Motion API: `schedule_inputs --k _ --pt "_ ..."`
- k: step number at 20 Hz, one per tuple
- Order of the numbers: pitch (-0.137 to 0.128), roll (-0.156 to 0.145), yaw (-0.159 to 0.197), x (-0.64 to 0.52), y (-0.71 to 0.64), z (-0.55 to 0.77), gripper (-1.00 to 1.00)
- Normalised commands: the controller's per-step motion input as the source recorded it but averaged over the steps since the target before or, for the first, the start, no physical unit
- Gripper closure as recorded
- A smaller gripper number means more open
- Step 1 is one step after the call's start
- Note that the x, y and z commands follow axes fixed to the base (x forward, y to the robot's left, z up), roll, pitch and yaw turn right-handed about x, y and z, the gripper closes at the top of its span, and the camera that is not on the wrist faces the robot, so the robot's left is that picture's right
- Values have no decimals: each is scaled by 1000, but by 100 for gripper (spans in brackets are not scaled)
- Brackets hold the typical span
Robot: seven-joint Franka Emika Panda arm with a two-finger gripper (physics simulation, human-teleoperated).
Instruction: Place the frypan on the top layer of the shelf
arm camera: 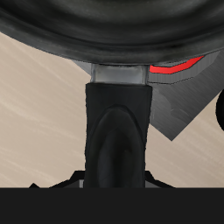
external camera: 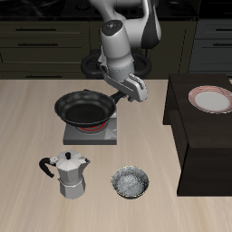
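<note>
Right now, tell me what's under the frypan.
The frypan sits over the grey burner plate, whose front edge and red rings peek out. The rest of the plate is covered. The gripper is at the handle.

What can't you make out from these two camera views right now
- Gripper fingers, exterior view: hidden behind the wrist body, so open or shut on the frypan handle cannot be told.
- Fingers, wrist view: mostly hidden; only parts show on both sides of the handle.
- Burner plate: mostly covered by the frypan in both views.
- Shelf, exterior view: cut off by the picture's edge.
</note>
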Motion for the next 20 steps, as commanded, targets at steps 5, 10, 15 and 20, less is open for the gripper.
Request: schedule_inputs --k 5,10,15,20 --pt "1 -41 186 43 -190 261 100" --pt "14 -18 232 55 -242 211 100" --pt "12 -4 183 33 -90 84 100" --pt "-16 -3 184 112 -94 37 100"
